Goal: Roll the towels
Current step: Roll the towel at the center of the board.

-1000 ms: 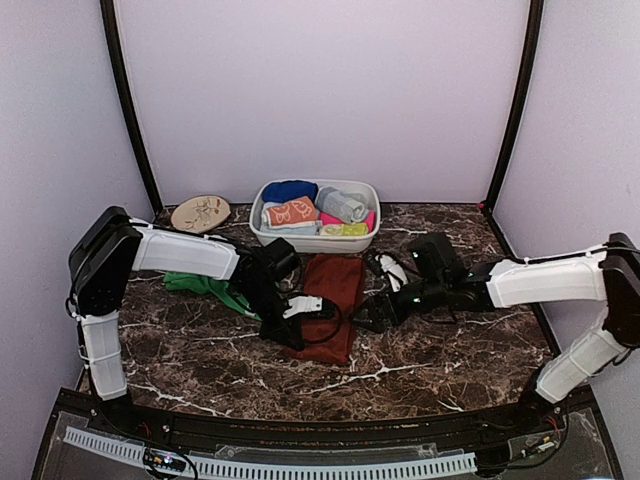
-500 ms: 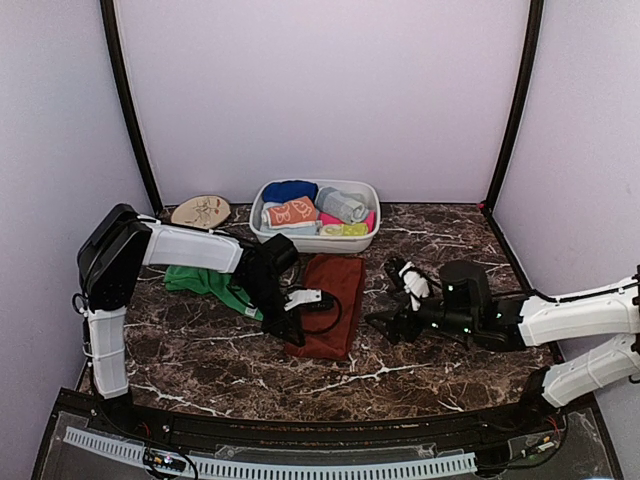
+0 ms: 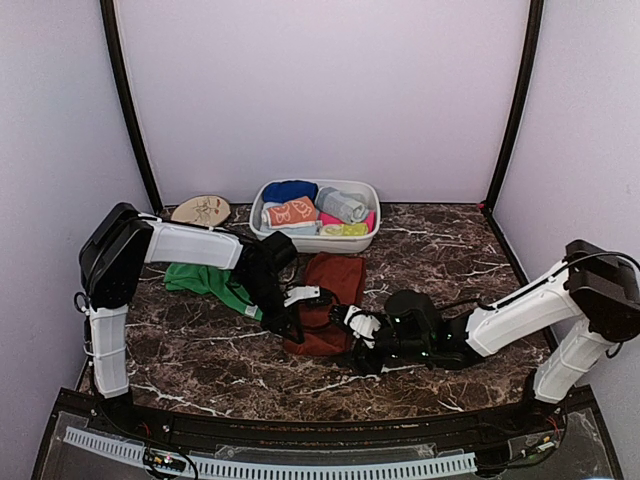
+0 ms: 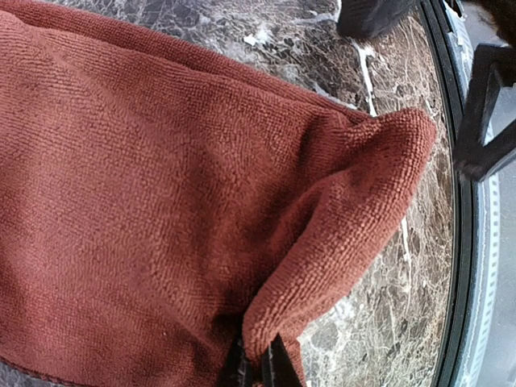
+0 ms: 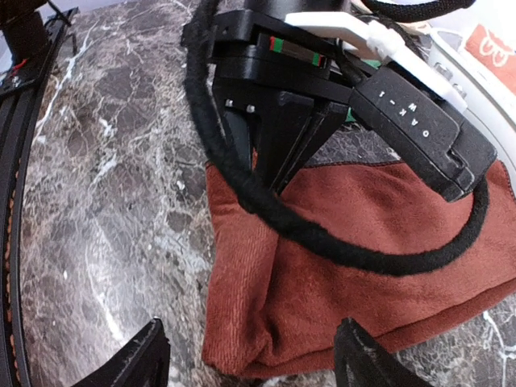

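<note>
Pinching the near fold of the rust-brown towel (image 3: 335, 280) in my left hand (image 4: 258, 360) holds it raised for rolling. My right hand (image 5: 254, 363) hovers wide at its five o'clock corner.

Soft, even light is falling from overhead, washing the lilac walls (image 3: 320, 90) pale. The dark marble table (image 3: 450, 250) is catching a faint sheen along its white veins. The overhead view is looking slightly soft and grainy. The left wrist view is showing the brown towel (image 4: 161, 185) crisply, its weave clear and a deep shadow sitting in its near fold, while the rail (image 4: 493, 266) at right is glaring white. The right wrist view is bowing at its edges.
</note>
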Controlling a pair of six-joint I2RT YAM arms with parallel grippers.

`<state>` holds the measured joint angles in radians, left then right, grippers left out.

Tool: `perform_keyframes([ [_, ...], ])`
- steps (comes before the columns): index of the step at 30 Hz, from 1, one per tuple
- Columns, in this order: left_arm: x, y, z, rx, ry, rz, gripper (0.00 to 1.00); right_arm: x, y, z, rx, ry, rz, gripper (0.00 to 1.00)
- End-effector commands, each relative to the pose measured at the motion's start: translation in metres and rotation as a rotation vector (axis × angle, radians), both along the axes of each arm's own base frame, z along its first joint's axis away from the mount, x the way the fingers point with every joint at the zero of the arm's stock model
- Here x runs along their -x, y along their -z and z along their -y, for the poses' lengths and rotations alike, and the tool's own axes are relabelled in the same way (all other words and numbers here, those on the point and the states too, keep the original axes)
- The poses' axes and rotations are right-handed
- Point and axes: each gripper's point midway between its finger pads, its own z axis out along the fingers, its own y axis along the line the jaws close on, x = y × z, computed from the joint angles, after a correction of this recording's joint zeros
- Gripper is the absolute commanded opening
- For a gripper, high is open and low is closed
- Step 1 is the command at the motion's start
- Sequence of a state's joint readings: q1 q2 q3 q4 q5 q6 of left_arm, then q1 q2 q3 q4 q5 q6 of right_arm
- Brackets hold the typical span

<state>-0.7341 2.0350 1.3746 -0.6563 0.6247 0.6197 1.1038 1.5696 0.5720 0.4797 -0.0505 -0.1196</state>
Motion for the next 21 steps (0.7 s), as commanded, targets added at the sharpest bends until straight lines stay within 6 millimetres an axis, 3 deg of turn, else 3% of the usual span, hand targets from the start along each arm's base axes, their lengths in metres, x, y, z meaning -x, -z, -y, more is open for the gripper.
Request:
perform_keyframes([
  [1,0.001,-0.001,-0.003,-0.004,-0.009,-0.029,0.0,-0.009,-0.014,-0.026,-0.093,0.002,0.038,0.65],
  [7,0.0,-0.003,-0.003,0.008,-0.018,-0.039,0.01,-0.01,0.002,-0.033,-0.111,0.015,-0.018,0.55],
  [11,0.001,-0.003,-0.005,0.015,-0.021,-0.051,0.04,-0.012,0.008,-0.033,-0.114,0.03,-0.043,0.4],
  [15,-0.002,-0.005,-0.007,0.031,-0.036,-0.038,0.2,-0.018,0.01,-0.032,-0.147,0.056,-0.131,0.12],
  [17,-0.007,-0.008,-0.01,0.046,-0.057,-0.016,0.33,-0.022,0.01,-0.031,-0.18,0.071,-0.217,0.0],
  [21,-0.022,-0.012,-0.019,0.048,-0.082,0.106,0.41,-0.032,0.006,-0.024,-0.269,0.104,-0.429,0.0],
])
